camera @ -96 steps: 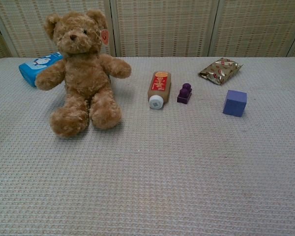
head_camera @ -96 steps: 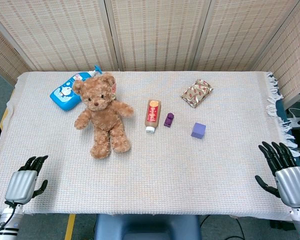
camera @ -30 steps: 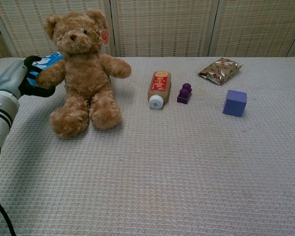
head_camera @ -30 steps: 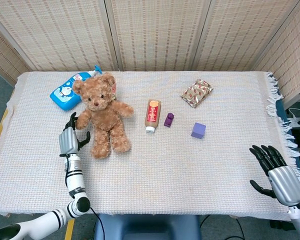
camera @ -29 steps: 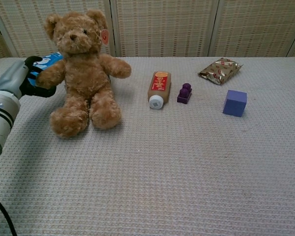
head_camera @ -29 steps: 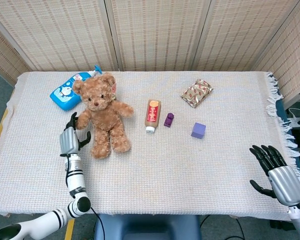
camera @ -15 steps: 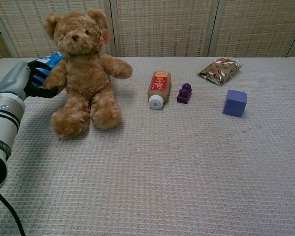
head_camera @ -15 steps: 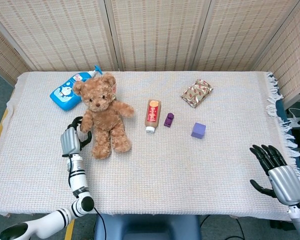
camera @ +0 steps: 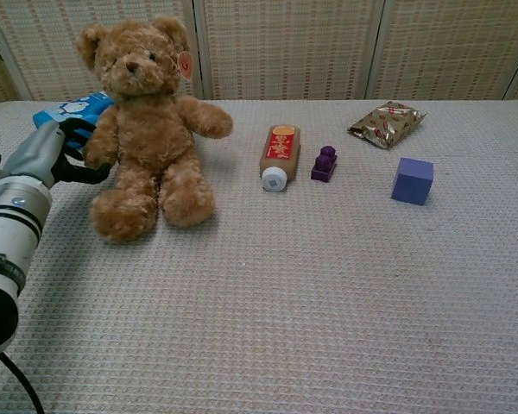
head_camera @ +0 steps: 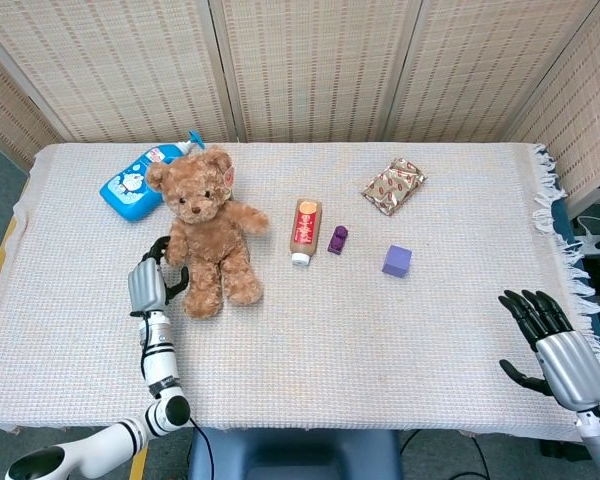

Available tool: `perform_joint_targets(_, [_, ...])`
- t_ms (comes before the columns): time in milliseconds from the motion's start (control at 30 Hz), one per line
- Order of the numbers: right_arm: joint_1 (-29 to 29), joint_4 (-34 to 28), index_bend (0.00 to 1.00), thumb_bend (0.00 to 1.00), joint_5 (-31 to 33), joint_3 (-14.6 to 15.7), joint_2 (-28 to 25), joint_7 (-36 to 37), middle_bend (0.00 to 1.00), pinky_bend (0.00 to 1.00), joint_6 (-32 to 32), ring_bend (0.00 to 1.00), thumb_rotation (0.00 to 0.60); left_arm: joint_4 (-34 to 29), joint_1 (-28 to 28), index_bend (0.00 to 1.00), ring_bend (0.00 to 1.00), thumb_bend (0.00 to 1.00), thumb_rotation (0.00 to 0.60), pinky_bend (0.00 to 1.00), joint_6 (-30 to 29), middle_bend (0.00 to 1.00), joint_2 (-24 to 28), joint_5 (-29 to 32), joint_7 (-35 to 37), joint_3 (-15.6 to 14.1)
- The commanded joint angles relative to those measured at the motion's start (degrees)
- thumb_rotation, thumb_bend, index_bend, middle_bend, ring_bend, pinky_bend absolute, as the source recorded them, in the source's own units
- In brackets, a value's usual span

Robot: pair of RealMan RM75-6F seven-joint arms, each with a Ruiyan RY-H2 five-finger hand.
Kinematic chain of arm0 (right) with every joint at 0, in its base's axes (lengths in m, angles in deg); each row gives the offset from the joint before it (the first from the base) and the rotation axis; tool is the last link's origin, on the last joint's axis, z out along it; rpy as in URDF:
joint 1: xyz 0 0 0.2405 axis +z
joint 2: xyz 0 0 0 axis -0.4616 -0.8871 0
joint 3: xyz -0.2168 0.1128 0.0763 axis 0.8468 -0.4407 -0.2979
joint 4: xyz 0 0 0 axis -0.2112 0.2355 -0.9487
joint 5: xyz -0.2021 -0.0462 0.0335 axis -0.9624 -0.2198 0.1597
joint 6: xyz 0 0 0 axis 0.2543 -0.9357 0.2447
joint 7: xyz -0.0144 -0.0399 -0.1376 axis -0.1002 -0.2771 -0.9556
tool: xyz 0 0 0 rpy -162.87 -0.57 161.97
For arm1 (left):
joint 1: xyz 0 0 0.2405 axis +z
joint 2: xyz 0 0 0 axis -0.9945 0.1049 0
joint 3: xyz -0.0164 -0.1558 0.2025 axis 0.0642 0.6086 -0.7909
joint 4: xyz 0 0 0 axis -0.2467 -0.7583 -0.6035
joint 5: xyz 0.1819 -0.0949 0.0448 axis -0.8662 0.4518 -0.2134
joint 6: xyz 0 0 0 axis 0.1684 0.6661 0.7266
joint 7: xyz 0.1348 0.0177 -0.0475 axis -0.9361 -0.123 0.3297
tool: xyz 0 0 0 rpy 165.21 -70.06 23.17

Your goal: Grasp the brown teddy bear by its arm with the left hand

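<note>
Brown teddy bear [head_camera: 206,228] sitting near table's far-left corner, left hand [head_camera: 150,282] fingers [camera: 78,132] around its arm, firmness of any grasp unclear. Right hand [head_camera: 558,352] at near-right edge, fingers spread, holding nothing.

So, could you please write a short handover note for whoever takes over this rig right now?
Left hand: at the brown teddy bear, fingers around the arm on that side; whether the grasp is made, and how firm it is, cannot be told.
Right hand: open, idle off the table's near right corner, holding nothing.
Bear sits upright on the cloth-covered table, a blue bottle behind it.
Done: reach to the arm.
Left: make sure the hand is closed on the arm, confirm the grip holds.
</note>
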Motion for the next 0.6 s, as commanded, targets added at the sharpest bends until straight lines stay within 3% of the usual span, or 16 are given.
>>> perform_joint_targets(33, [-0.01, 0.00, 0.00, 0.13, 0.06, -0.04, 0.02, 0.01, 0.04, 0.03, -0.02, 0.00, 0.600, -0.36, 0.15, 0.12, 0.22, 0.38, 0.600, 0.38, 0.89, 0.18, 0.21, 0.71, -1.36, -0.31])
perform_joint_targets(133, [0.00, -0.01, 0.00, 0.13, 0.01, 0.02, -0.06, 0.09, 0.04, 0.03, 0.03, 0.00, 0.600, -0.76, 0.11, 0.05, 0.18, 0.38, 0.600, 0.37, 1.33, 0.13, 0.26, 1.02, -1.90, -0.30])
perform_joint_targets(333, [0.01, -0.09, 0.00, 0.13, 0.09, 0.01, -0.11, 0.13, 0.04, 0.03, 0.09, 0.00, 0.600, 2.79, -1.21, 0.04, 0.18, 0.39, 0.600, 0.38, -0.27, 0.14, -1.55, 0.04, -1.93, 0.10])
perform_joint_targets(600, [0.05, -0.08, 0.00, 0.13, 0.21, -0.11, -0.16, 0.32, 0.04, 0.03, 0.07, 0.00, 0.600, 12.30, -3.82, 0.17, 0.30, 0.38, 0.600, 0.42, -3.74, 0.29, -5.75, -3.56, 4.88, 0.80])
